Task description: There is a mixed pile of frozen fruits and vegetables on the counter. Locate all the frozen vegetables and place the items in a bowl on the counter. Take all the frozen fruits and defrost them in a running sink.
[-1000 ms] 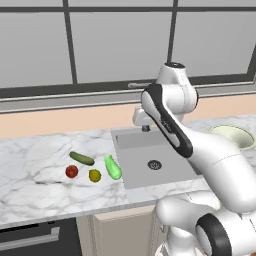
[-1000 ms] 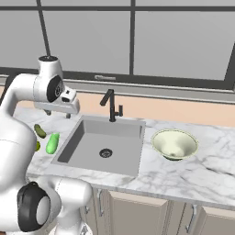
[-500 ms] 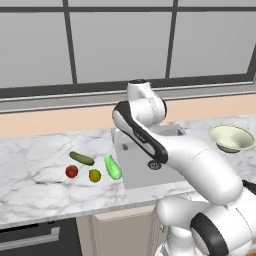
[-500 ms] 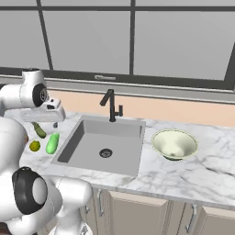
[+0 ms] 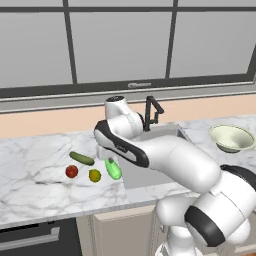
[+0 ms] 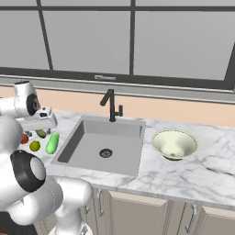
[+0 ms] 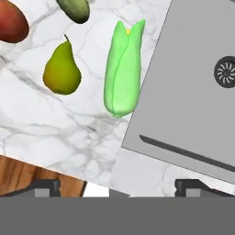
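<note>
The pile lies on the white marble counter (image 5: pixel 35 165) left of the sink (image 6: pixel 103 142). It holds a slim dark cucumber (image 5: pixel 81 158), a fat light-green corn-like piece (image 7: pixel 123 69), a red fruit (image 5: pixel 71 171) and a yellow-green pear (image 7: pixel 61 71). My gripper (image 7: pixel 118 187) hangs open above the pile, with the light-green piece straight ahead between its fingertips and nothing held. From the right, the hand hovers over the same items: light-green piece (image 6: pixel 52 143), pear (image 6: pixel 35 146). The cream-green bowl (image 6: pixel 174 143) stands empty right of the sink.
A black angular faucet (image 6: pixel 111 104) rises behind the basin, whose drain (image 7: pixel 226 71) shows at the right of the hand view. No water is seen running. The counter's front edge and wooden floor (image 7: pixel 27 176) lie just below the pile in the hand view.
The arm has swung left from over the sink to above the pile. The jaws stayed wide apart. The produce and bowl have not moved.
</note>
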Motion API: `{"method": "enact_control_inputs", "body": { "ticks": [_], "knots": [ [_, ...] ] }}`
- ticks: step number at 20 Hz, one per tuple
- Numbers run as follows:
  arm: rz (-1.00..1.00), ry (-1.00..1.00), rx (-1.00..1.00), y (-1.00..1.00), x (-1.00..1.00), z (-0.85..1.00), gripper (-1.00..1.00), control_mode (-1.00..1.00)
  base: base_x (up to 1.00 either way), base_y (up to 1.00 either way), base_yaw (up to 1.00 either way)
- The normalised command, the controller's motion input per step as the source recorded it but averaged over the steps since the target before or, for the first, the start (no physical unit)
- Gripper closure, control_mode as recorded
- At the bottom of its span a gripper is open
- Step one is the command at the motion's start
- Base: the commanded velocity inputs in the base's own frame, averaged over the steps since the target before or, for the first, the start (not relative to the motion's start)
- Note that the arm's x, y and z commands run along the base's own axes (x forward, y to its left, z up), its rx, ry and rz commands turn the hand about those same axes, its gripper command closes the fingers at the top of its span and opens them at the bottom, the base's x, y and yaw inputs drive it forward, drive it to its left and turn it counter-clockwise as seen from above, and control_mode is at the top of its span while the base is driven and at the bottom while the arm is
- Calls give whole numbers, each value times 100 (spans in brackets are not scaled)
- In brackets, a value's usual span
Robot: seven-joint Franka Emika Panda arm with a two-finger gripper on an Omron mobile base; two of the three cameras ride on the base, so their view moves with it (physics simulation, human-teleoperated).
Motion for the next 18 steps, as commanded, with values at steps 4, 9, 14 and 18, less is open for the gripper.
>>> {"method": "enact_control_inputs", "body": {
  "ticks": [4,9,14,18],
  "knots": [
    [4,-7,9,0,16,-54,-100,-100,0,0,0],
    [0,-7,3,0,20,-47,-100,-100,0,0,0],
    [0,-11,0,0,35,-35,-100,-100,0,0,0],
    [0,-7,0,3,36,-24,-100,-100,0,0,0]
  ]
}}
